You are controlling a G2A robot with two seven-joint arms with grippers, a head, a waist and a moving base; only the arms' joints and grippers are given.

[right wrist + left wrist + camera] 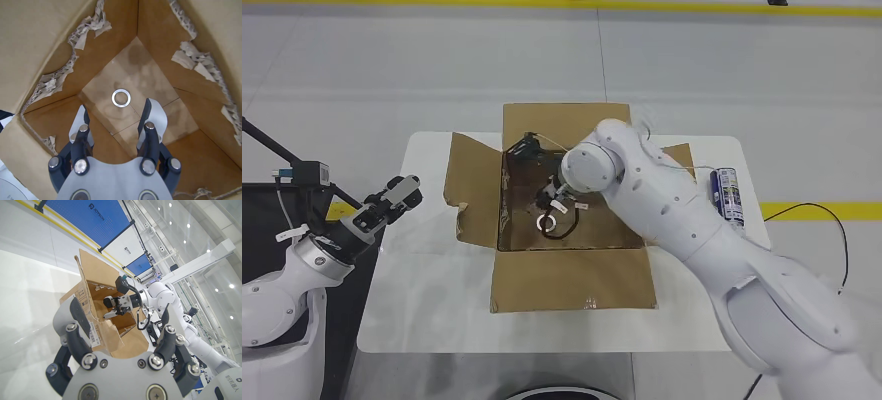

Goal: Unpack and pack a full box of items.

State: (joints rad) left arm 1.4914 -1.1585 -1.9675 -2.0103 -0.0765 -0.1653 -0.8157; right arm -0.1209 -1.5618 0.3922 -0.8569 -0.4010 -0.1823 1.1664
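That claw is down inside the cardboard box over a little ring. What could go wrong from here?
1. The ring looks thin and seems to lie flat on the box floor, so the open right claw might scrape the cardboard or slip off without catching it.
2. The arm is deep between the ragged torn flaps; pulling out, it could snag one and drag or tip the cardboard box.

White table (422,300); yellow floor stripe (864,209); blue panels (85,220)
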